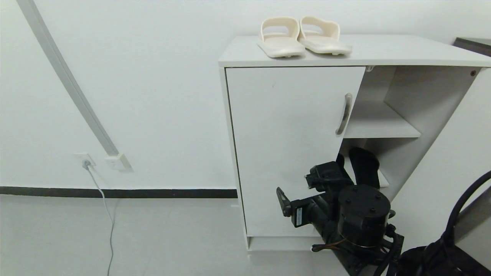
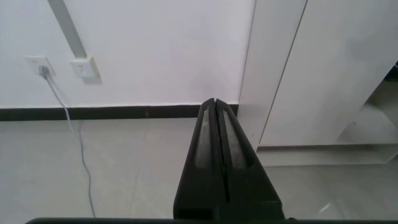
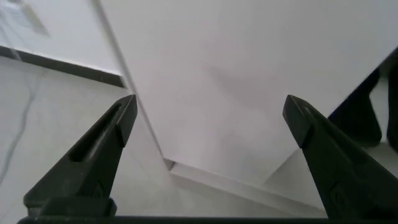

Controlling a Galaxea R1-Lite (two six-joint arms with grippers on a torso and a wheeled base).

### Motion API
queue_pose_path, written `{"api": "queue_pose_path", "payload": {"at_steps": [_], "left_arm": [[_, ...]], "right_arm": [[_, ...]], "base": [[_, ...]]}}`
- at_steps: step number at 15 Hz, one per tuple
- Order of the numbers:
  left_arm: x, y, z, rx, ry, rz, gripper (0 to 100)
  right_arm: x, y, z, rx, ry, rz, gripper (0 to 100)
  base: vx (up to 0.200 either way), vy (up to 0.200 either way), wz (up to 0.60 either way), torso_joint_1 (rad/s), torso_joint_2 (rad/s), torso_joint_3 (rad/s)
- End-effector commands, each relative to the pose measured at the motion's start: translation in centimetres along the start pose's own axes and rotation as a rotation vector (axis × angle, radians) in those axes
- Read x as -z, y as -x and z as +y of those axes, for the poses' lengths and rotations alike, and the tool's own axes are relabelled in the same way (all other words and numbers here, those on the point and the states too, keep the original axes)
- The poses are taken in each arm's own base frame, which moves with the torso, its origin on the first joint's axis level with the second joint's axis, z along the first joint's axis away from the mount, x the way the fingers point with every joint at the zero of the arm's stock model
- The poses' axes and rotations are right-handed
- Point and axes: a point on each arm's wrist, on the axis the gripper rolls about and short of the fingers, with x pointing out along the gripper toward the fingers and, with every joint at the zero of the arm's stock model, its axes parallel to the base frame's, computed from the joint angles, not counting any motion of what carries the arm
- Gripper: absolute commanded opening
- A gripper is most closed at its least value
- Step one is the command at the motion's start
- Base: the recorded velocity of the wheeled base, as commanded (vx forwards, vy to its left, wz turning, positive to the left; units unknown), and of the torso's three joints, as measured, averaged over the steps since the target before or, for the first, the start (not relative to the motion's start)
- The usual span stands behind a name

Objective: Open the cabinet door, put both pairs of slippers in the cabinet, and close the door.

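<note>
Cream slippers (image 1: 303, 36) sit side by side on the cabinet top (image 1: 402, 50), on its left half and close to the front edge, their inner sides touching. Under them the cabinet's left door (image 1: 291, 153) is shut, with a curved handle (image 1: 344, 114) along its right edge. The right door (image 1: 445, 165) is swung wide open, baring the right half of the cabinet and its middle shelf (image 1: 379, 126). On the lower shelf, near its front edge, the black slippers (image 1: 364, 166) lie flat. The right arm partly hides them, so the two cannot be told apart. The right gripper (image 3: 210, 102) hangs low before the shut left door, near the door's bottom edge, with its fingers spread wide and gripping nothing. In the right wrist view the door's lower corner and the cabinet's base show between the fingers, and the black slippers show beyond one of them. The left gripper (image 2: 214, 109) has its fingers pressed flat together with nothing held. It sits well apart from the cabinet's left side, over the grey floor (image 1: 172, 237). On the white wall left of the cabinet a socket (image 1: 85, 159) holds a plug. Its grey cable (image 1: 109, 218) runs down onto the floor beside a slanting cable duct (image 1: 65, 80) and above a dark skirting strip (image 1: 115, 193).
</note>
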Motion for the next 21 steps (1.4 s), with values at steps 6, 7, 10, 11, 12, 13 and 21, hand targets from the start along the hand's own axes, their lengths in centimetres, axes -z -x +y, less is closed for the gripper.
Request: {"api": "queue_pose_path", "payload": {"at_steps": [6,7,10,11,12,13,21], "left_arm": [[0.00,-0.01,0.00,0.000,0.001,0.001,0],[0.00,-0.01,0.00,0.000,0.001,0.001,0],[0.00,-0.01,0.00,0.000,0.001,0.001,0],[0.00,-0.01,0.00,0.000,0.000,0.001,0],[0.00,-0.01,0.00,0.000,0.000,0.001,0],[0.00,-0.01,0.00,0.000,0.001,0.001,0],[0.00,-0.01,0.00,0.000,0.000,0.001,0]], "right_arm": [[0.05,-0.05,-0.05,0.003,0.000,0.001,100],[0.05,-0.05,-0.05,0.003,0.000,0.001,100],[0.12,-0.07,-0.04,0.003,0.002,0.004,100],[0.12,-0.07,-0.04,0.003,0.002,0.004,100],[0.12,-0.07,-0.04,0.003,0.002,0.004,100],[0.12,-0.07,-0.04,0.003,0.002,0.004,100],[0.41,-0.11,-0.09,0.003,0.007,0.013,100]], "base": [[0.000,0.000,0.00,0.104,-0.47,-0.347],[0.000,0.000,0.00,0.144,-0.47,-0.330],[0.000,0.000,0.00,0.152,-0.47,-0.321],[0.000,0.000,0.00,0.168,-0.48,-0.320],[0.000,0.000,0.00,0.173,-0.50,-0.320],[0.000,0.000,0.00,0.183,-0.49,-0.320],[0.000,0.000,0.00,0.210,-0.52,-0.319]]}}
